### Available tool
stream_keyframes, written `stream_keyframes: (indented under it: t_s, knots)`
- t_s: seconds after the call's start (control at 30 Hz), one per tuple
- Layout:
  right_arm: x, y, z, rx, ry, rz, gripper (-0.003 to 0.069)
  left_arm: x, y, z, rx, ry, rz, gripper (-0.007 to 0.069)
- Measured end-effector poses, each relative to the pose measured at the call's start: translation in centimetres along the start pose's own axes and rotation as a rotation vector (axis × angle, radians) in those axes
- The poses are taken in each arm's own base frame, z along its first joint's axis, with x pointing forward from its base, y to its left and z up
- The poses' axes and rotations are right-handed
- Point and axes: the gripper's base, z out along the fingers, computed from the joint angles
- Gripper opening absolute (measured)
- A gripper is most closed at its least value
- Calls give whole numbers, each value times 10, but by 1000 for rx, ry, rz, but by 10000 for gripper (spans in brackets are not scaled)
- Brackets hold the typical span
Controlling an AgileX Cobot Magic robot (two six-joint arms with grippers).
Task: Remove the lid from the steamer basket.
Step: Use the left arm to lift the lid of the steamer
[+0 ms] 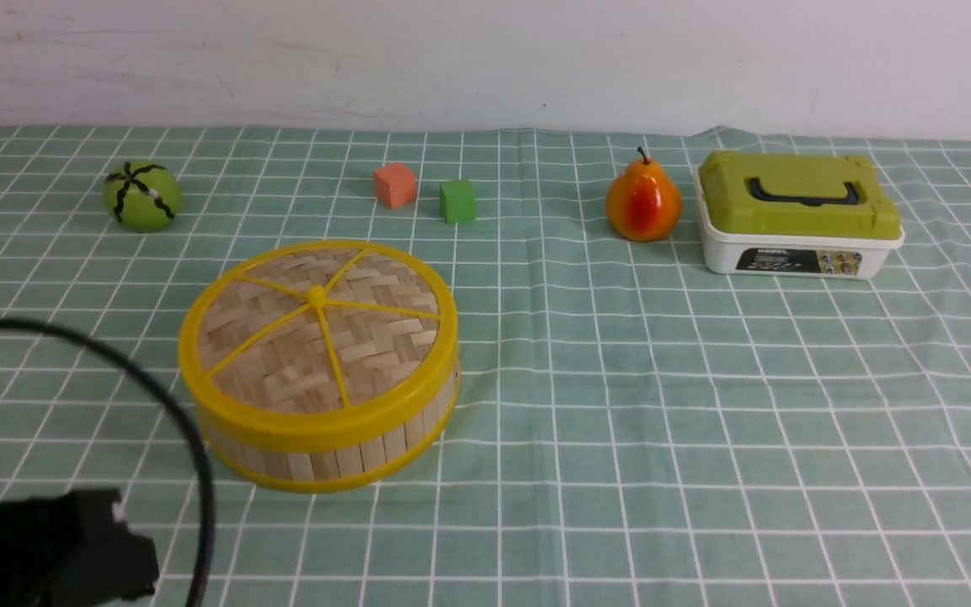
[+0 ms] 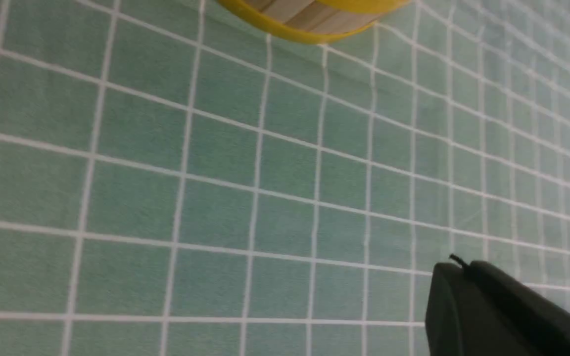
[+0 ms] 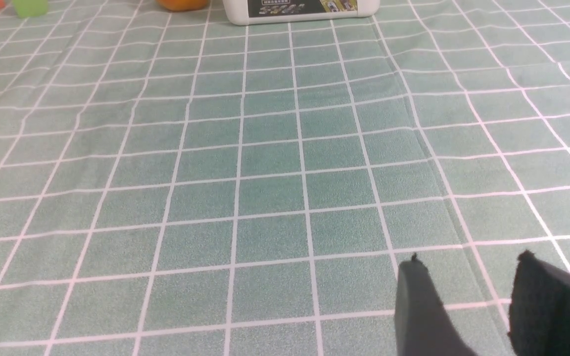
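Clenching together beyond the near edge of the steamer basket [image 1: 325, 459], the left fingers [image 2: 483, 296], grasping nothing, and standing apart, the right fingers [image 3: 423, 306], released over the grid-patterned surface [image 1: 620, 472]. Resting flat atop the basket, well apart from both pairs of fingers, the woven bamboo lid [image 1: 283, 337] with yellow rim. Sitting farther from the fingers, past the steamer, a striped green ball [image 1: 142, 198], an orange-red pear [image 1: 644, 202] and a white box with olive-green lid [image 1: 797, 211].
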Motion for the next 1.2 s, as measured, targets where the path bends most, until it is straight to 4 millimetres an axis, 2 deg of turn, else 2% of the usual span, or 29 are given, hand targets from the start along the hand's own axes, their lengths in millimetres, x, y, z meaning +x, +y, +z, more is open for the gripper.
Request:
stream_keyframes:
  t_s: [0.03, 0.1, 0.17, 0.3, 0.33, 0.4, 0.43, 0.5, 0.53, 0.57, 0.67, 0.73, 0.87, 0.97, 1.13, 1.2]
  knots:
    - [0, 0, 0, 0, 0, 0, 242, -22, -8, 7, -53, 41, 36, -13]
    - [0, 0, 0, 0, 0, 0, 242, -43, -18, 12, -85, 67, 61, -13]
    - [0, 0, 0, 0, 0, 0, 242, -68, -27, 26, -117, 103, 76, -13]
    - [0, 0, 0, 0, 0, 0, 242, -102, -41, 43, -125, 106, 87, 13]
    - [0, 0, 0, 0, 0, 0, 242, -104, -41, 47, -129, 113, 84, 17]
    - [0, 0, 0, 0, 0, 0, 242, -127, -50, 61, -130, 114, 88, 94]
    - [0, 0, 0, 0, 0, 0, 242, -127, -49, 64, -133, 119, 86, 94]
    - [0, 0, 0, 0, 0, 0, 242, -145, -55, 78, -137, 141, 87, 203]
    - [0, 0, 0, 0, 0, 0, 242, -146, -55, 79, -138, 145, 87, 211]
    - [0, 0, 0, 0, 0, 0, 242, -153, -56, 90, -150, 177, 86, 272]
    - [0, 0, 0, 0, 0, 0, 242, -170, -60, 108, -163, 224, 88, 341]
    - [0, 0, 0, 0, 0, 0, 242, -184, -63, 123, -171, 255, 94, 355]
    - [0, 0, 0, 0, 0, 0, 242, -197, -71, 138, -187, 271, 124, 350]
    - [0, 0, 0, 0, 0, 0, 242, -202, -81, 157, -289, 274, 195, 335]
    - [0, 0, 0, 0, 0, 0, 242, -200, -100, 176, -439, 242, 314, 330]
    - [0, 0, 0, 0, 0, 0, 242, -195, -106, 182, -450, 244, 342, 330]
